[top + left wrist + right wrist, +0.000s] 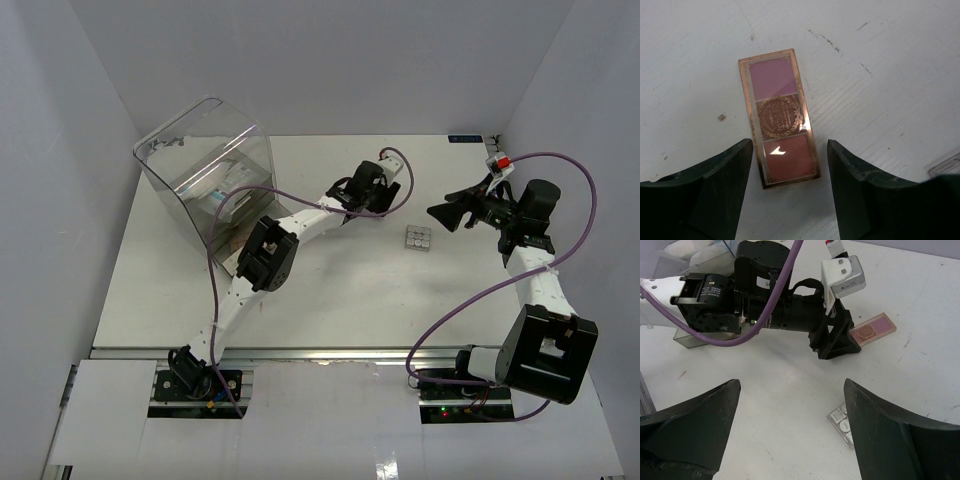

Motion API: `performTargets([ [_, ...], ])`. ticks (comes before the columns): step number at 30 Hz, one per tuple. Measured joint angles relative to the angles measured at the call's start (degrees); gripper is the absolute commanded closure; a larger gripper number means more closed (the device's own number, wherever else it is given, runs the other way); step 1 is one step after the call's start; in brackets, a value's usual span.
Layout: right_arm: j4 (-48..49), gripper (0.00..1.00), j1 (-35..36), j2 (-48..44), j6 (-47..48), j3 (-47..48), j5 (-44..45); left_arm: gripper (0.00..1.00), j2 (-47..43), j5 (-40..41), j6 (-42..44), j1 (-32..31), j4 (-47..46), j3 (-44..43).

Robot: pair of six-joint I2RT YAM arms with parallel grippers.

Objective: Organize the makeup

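Observation:
A pink multi-pan strip (779, 117) with a gold frame and a brown emblem pan lies flat on the white table (880, 60). My left gripper (790, 145) hangs right over its near end, jaws open and straddling it, with a gap on the right side. The strip (872, 330) also shows in the right wrist view, poking out beyond the left gripper (840, 342). From above, the left gripper (383, 200) hides it. A small clear palette (417, 240) with white round pans lies to the right. My right gripper (450, 213) hovers open and holds nothing.
A big clear plastic box (205, 165) stands at the back left with white and blue items inside. The left arm (265, 255) stretches diagonally across the table. White walls close in the table on three sides.

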State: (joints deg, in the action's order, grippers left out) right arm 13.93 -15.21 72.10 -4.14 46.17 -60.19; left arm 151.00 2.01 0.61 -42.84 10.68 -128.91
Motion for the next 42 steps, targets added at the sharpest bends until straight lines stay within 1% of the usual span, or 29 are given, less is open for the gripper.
performTargets([
  [8, 0.66, 0.1, -0.52, 0.0, -0.37, -0.07, -0.16, 0.51, 0.0, 0.62, 1.85, -0.56, -1.38, 0.96],
  [14, 1.25, 0.1, -0.83, 0.0, -0.77, -0.16, -0.45, 0.61, -0.23, 0.63, 2.07, -0.63, -2.04, 1.59],
  [17, 1.27, 0.1, -0.91, 0.0, -1.12, -0.17, -0.47, 0.69, -1.26, 0.48, 2.41, -0.63, -2.03, 3.08],
  [20, 1.48, 0.1, -0.92, 0.0, -1.6, -0.3, -0.81, 0.75, -3.74, -0.25, 3.53, -0.63, -2.12, 6.76],
  [24, 1.98, 0.1, -0.95, 0.0, -1.92, -0.51, -1.25, 0.79, -11.03, -2.6, 6.31, -0.64, -1.61, 17.14],
  [27, 2.56, 0.1, -0.96, 0.0, -2.17, -0.96, -1.41, 0.86, -18.47, -5.03, 8.87, -0.69, -1.9, 25.69],
  [35, 3.14, 0.1, -0.96, 0.0, -3.16, -1.08, -1.73, 0.88, -43.46, -9.06, 15.82, 0.38, -2.07, 47.03],
  [39, 3.7, 0.1, -0.96, 0.0, -3.55, -1.09, -1.94, 0.89, -52.77, -10.41, 14.96, 3.48, -2.21, 53.73],
  [42, 4.13, 0.1, -0.96, 0.0, -3.93, -1.09, -1.92, 0.94, -58.53, -9.95, 11.28, 6.39, -1.7, 59.34],
])
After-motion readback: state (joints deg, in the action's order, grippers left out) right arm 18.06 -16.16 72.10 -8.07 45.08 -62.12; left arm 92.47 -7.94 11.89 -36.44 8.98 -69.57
